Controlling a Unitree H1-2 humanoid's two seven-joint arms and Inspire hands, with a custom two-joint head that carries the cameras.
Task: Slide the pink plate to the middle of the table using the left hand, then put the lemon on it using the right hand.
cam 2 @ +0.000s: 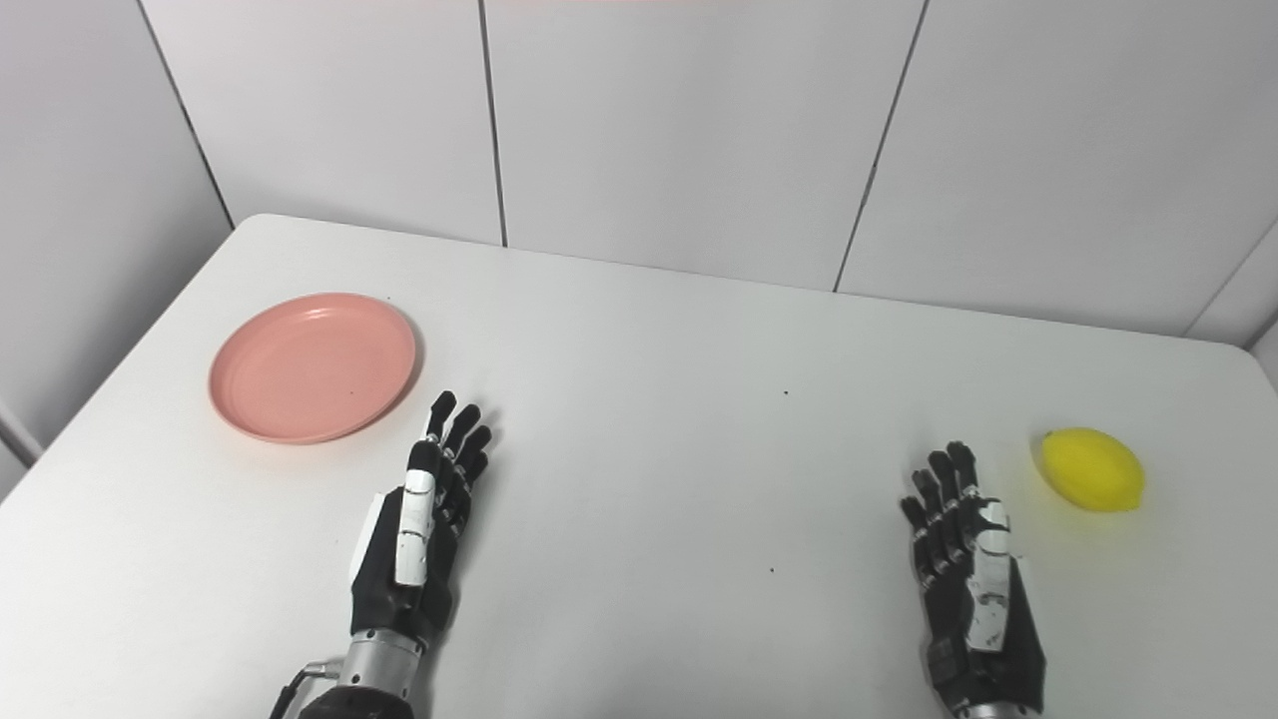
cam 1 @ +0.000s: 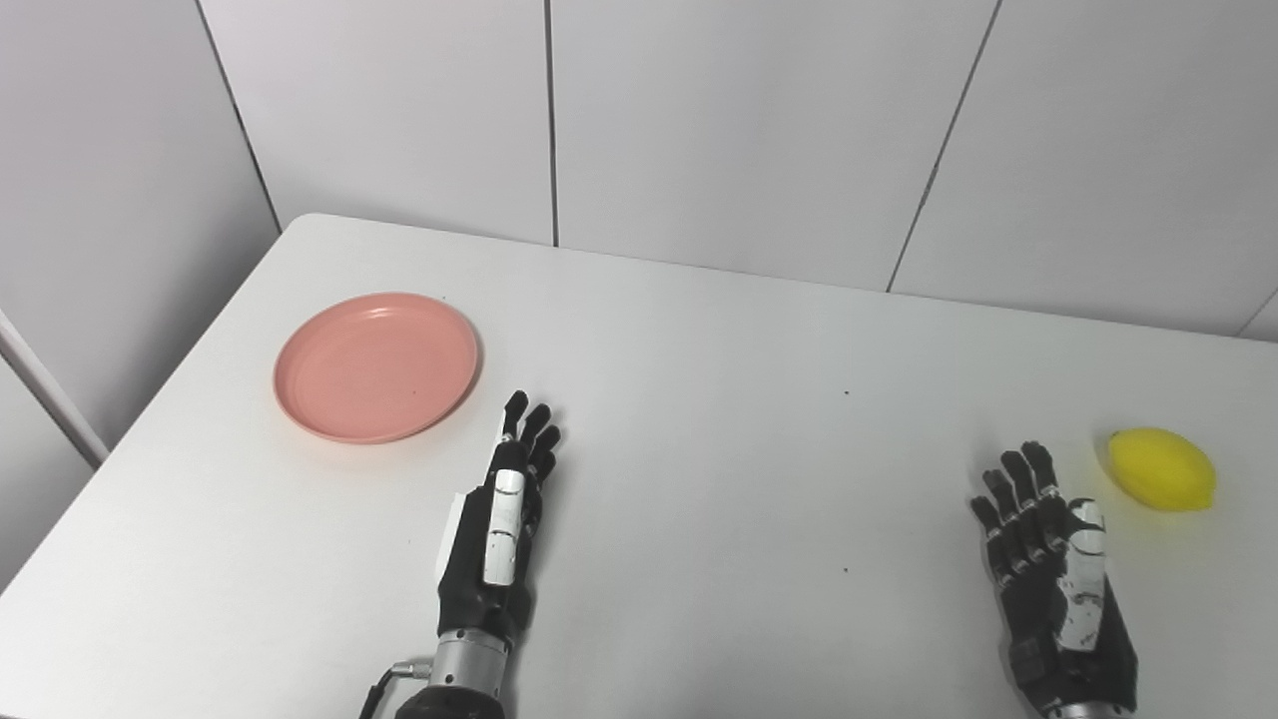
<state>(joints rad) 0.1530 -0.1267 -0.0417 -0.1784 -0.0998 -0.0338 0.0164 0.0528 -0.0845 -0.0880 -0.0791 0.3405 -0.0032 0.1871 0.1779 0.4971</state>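
Closest to me, my left hand [cam 1: 499, 519] sits low over the white table [cam 1: 719, 419], edge-on to my eyes, fingers [cam 1: 529, 429] stretched forward and close together, holding nothing. Over on the other side my right hand [cam 1: 1053, 559] is just as near, fingers [cam 1: 1018, 489] extended and a little fanned, also holding nothing. My right wrist runs off the bottom edge, so I see nothing of that arm; on the left, only a metal cuff and a bit of cable show.

A little farther out on the right lies the lemon [cam 1: 1162, 468], bright yellow, on its side on the table, just beyond and to the right of my right fingertips, not touching them.

Farther out on the left is the pink plate [cam 1: 376, 365], flat on the table, with nothing in it, only concentric ridges and one tiny dark speck. It lies ahead and to the left of my left fingertips, near but clear of them, well short of the table's middle.

Beyond that, the table's far edge meets a pale panelled wall [cam 1: 749, 130]. Whether my palms actually touch the table, I cannot tell.
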